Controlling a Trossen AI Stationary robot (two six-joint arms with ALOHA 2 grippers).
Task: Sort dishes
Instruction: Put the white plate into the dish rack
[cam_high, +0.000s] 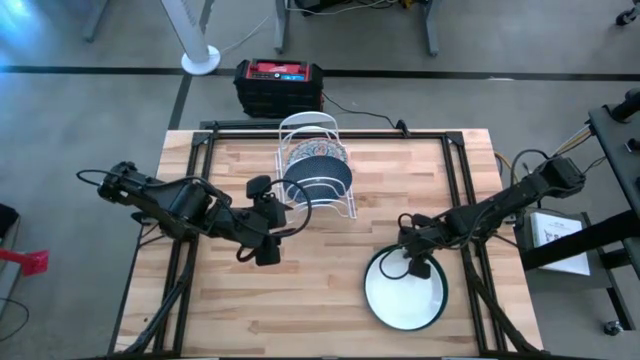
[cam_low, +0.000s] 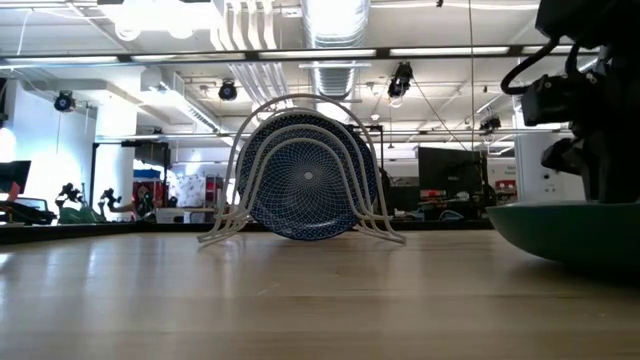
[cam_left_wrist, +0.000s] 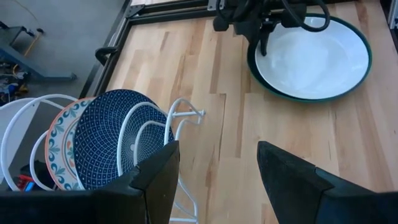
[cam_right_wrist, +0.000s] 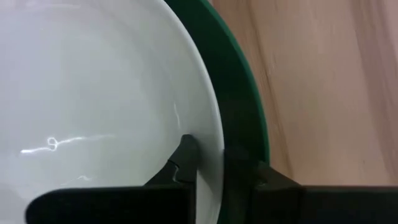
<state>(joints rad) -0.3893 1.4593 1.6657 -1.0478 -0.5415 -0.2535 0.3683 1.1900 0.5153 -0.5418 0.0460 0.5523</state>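
Note:
A plain white dish (cam_high: 405, 292) lies inside a green dish (cam_high: 441, 300) on the table's near right; both also show in the left wrist view (cam_left_wrist: 314, 59). My right gripper (cam_high: 415, 262) is shut on the white dish's far rim. The blue speckled dish (cam_high: 318, 178) and the floral dish (cam_high: 316, 152) stand on edge in a white wire rack (cam_high: 312, 125) at the far middle. My left gripper (cam_high: 278, 225) is open and empty just left of the rack's near end, above the table. My right gripper pinches the white dish's rim (cam_right_wrist: 210, 149) on its far side. One finger (cam_right_wrist: 185, 163) is inside the dish and the other (cam_right_wrist: 239, 169) is outside, between the white rim and the green dish's rim (cam_right_wrist: 245, 112). The fingers come from above. The white dish lies in the green one.
A red and black box (cam_high: 280, 85) sits beyond the table's far edge. Bare wood lies between the rack and the stacked dishes and across the table's near left (cam_high: 250, 310). Black frame rails (cam_high: 190, 160) run along the table's sides.

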